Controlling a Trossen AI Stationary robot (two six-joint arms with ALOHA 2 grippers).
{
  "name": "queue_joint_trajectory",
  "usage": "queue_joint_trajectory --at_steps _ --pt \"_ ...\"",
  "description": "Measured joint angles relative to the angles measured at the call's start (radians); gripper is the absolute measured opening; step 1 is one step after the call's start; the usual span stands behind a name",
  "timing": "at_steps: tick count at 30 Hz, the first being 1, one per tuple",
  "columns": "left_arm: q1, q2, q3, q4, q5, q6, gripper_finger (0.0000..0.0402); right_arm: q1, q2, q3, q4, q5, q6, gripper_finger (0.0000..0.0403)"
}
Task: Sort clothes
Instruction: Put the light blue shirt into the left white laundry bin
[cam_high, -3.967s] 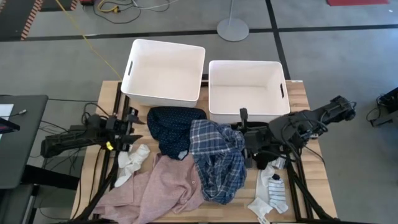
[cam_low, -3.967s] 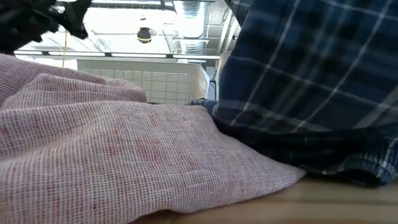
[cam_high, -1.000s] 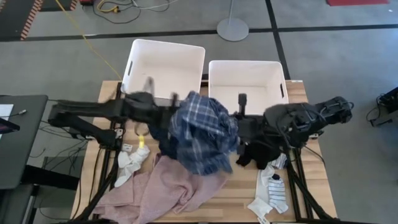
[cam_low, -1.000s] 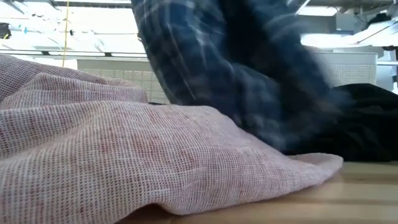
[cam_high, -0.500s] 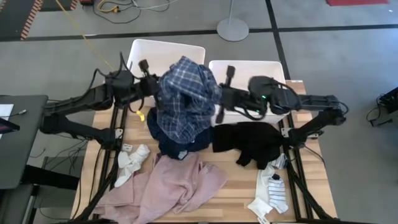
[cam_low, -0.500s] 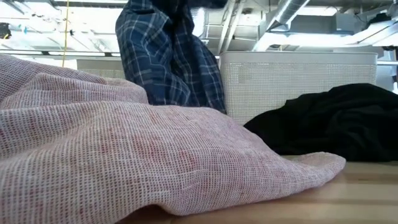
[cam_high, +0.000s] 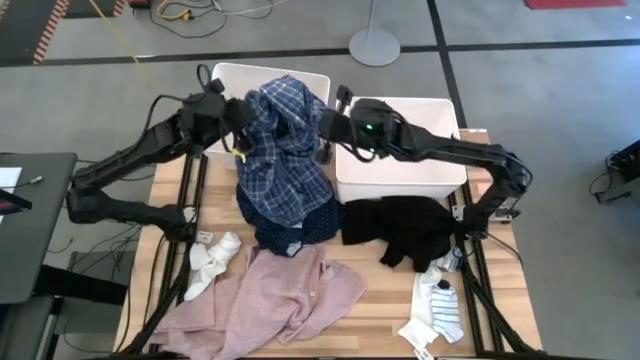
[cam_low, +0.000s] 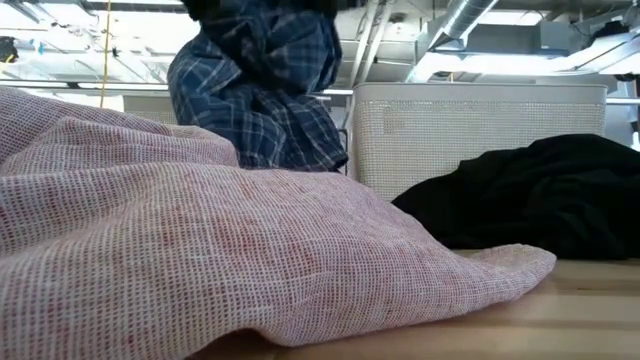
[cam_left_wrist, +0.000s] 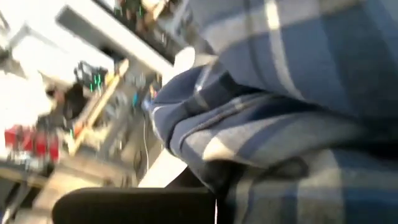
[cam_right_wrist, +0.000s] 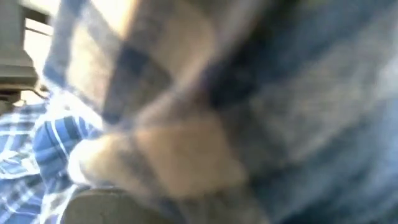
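Your left gripper (cam_high: 240, 113) and right gripper (cam_high: 322, 125) both up high at far side, one on each side of blue-white plaid shirt (cam_high: 285, 150). Each looks clenched on shirt; fingers hidden by cloth. Shirt hangs over left white bin (cam_high: 225, 80), bottom drooping onto navy dotted top (cam_high: 300, 228). Right white bin (cam_high: 420, 115) just beside. Black garment (cam_high: 410, 228) on table right of middle. Pink shirt (cam_high: 280, 305) near edge. White socks (cam_high: 210, 262) left, striped socks (cam_high: 440, 310) right.
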Motion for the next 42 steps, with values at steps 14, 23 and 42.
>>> queue_joint_trajectory --at_steps 14,23,42 --pt "0.202 0.219 0.0 -0.234 0.008 -0.125 0.0025 -0.132 0.174 0.0 -0.1 -0.104 0.197 0.0049" --pt "0.205 0.222 0.0 -0.2 -0.007 -0.12 0.0128 -0.13 0.162 0.0 -0.149 -0.104 0.208 0.0152" --pt "0.205 -0.05 0.0 -0.189 0.045 -0.127 0.0214 -0.084 0.026 0.0 -0.231 -0.108 0.231 0.0255"
